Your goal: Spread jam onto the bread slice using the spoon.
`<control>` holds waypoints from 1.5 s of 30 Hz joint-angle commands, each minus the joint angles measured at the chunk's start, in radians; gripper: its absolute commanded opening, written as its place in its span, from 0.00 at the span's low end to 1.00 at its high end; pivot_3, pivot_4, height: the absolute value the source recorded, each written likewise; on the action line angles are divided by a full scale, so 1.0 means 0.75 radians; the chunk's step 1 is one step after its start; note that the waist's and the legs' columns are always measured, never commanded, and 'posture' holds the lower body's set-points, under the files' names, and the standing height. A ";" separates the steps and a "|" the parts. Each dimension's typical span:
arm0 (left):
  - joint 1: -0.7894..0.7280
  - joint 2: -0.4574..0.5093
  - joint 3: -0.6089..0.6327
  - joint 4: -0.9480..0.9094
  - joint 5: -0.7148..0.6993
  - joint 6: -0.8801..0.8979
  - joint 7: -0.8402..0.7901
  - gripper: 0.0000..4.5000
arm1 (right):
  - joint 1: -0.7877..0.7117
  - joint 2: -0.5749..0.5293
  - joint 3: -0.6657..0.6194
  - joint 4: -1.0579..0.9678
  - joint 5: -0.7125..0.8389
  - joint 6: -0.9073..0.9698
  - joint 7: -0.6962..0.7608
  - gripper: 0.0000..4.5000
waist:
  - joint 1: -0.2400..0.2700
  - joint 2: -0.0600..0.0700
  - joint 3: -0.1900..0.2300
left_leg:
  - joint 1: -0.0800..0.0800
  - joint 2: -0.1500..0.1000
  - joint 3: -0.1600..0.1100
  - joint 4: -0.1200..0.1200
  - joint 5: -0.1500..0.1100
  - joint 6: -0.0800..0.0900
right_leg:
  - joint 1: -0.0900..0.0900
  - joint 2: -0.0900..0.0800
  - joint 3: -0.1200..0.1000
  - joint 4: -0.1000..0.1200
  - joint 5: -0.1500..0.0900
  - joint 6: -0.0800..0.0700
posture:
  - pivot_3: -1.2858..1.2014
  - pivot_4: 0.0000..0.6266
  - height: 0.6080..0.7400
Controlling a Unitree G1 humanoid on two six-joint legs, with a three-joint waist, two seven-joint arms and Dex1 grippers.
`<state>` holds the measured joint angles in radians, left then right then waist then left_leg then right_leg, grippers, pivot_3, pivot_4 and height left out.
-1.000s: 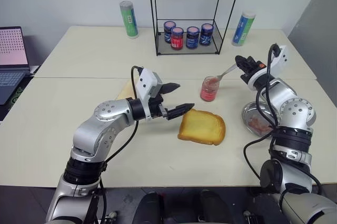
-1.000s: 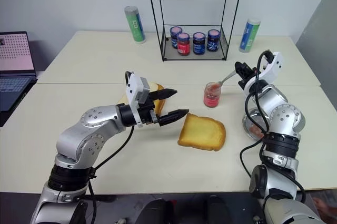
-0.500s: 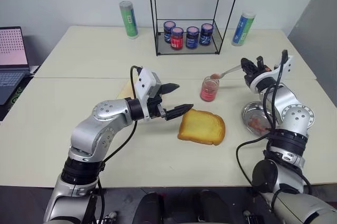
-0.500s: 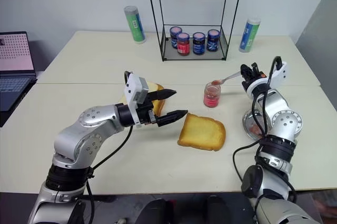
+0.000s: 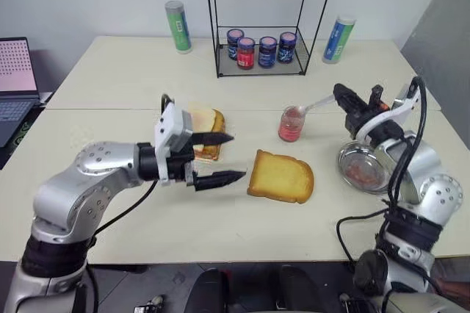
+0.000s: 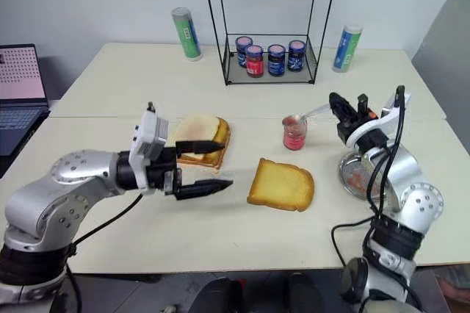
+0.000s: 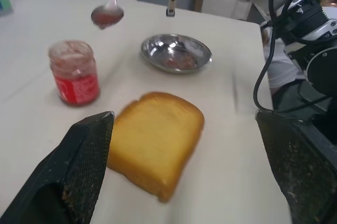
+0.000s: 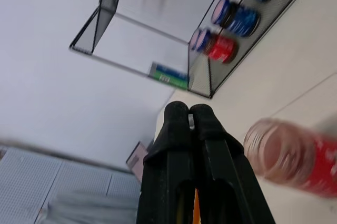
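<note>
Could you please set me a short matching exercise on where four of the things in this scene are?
Things:
1 spoon
2 bread slice
3 jam jar
4 steel dish

Places:
A lying flat on the table, between the two arms
B held in the shut right gripper
C under the right forearm
D standing just below the spoon's bowl

Pairs: 1-B, 2-A, 3-D, 4-C

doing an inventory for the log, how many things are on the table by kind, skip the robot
lidded jars in the wire rack: 4
open jam jar: 1
tall tubes: 2
single bread slice: 1
bread stack: 1
steel dish: 1
spoon, held above the table: 1
laptop: 1
total: 12
</note>
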<state>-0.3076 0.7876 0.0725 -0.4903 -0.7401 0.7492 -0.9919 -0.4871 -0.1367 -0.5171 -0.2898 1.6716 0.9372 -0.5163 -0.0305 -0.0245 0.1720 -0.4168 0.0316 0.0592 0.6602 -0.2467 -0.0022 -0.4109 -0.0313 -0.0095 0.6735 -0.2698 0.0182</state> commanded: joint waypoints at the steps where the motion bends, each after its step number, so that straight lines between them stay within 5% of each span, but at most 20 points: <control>1: 0.083 0.013 0.034 -0.109 -0.011 -0.048 0.003 1.00 | 0.114 0.007 0.128 -0.161 0.129 -0.093 -0.098 0.02 | 0.000 0.000 0.000 | 0.000 0.000 0.000 0.000 0.000 0.000 | 0.000 0.000 0.000 0.000 0.000 0.000 | 0.52 0.24 1.00; 12: 0.289 0.001 0.038 -0.178 0.031 -0.126 0.068 1.00 | 0.301 -0.097 0.364 -0.229 -0.037 -0.210 -0.017 0.02 | 0.001 0.000 0.000 | 0.000 -0.001 0.000 0.000 0.000 0.000 | 0.000 -0.001 0.000 0.000 -0.002 0.003 | 0.52 0.24 1.00; 25: 0.274 -0.015 -0.016 -0.168 0.067 -0.161 0.092 1.00 | 0.300 -0.111 0.532 -0.113 -0.396 -0.264 0.202 0.02 | 0.002 0.000 0.000 | 0.000 -0.001 0.000 0.000 0.000 0.000 | 0.000 -0.001 0.000 -0.001 -0.003 0.006 | 0.52 0.24 1.00; 36: 0.277 -0.024 -0.019 -0.183 0.059 -0.152 0.124 1.00 | 0.382 -0.221 0.487 -0.124 -0.663 -0.245 0.306 0.02 | 0.004 0.000 0.000 | 0.000 -0.001 0.000 0.000 0.000 0.000 | 0.000 -0.001 0.000 -0.001 -0.003 0.006 | 0.52 0.24 1.00; 45: 0.243 -0.021 -0.034 -0.147 0.069 -0.161 0.100 1.00 | 0.427 -0.402 0.333 -0.206 -0.577 -0.169 0.332 0.02 | 0.008 -0.001 0.000 | 0.000 -0.002 0.000 0.001 0.000 0.000 | 0.001 -0.002 0.000 -0.001 -0.004 0.006 | 0.52 0.24 1.00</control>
<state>-0.1111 0.7706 0.0447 -0.5927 -0.6872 0.6467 -0.9084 -0.1730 -0.4114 -0.2183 -0.4116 1.2204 0.7957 -0.2634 -0.0244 -0.0256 0.1717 -0.4166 0.0299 0.0591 0.6608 -0.2468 -0.0021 -0.4099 -0.0327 -0.0098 0.6727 -0.2724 0.0226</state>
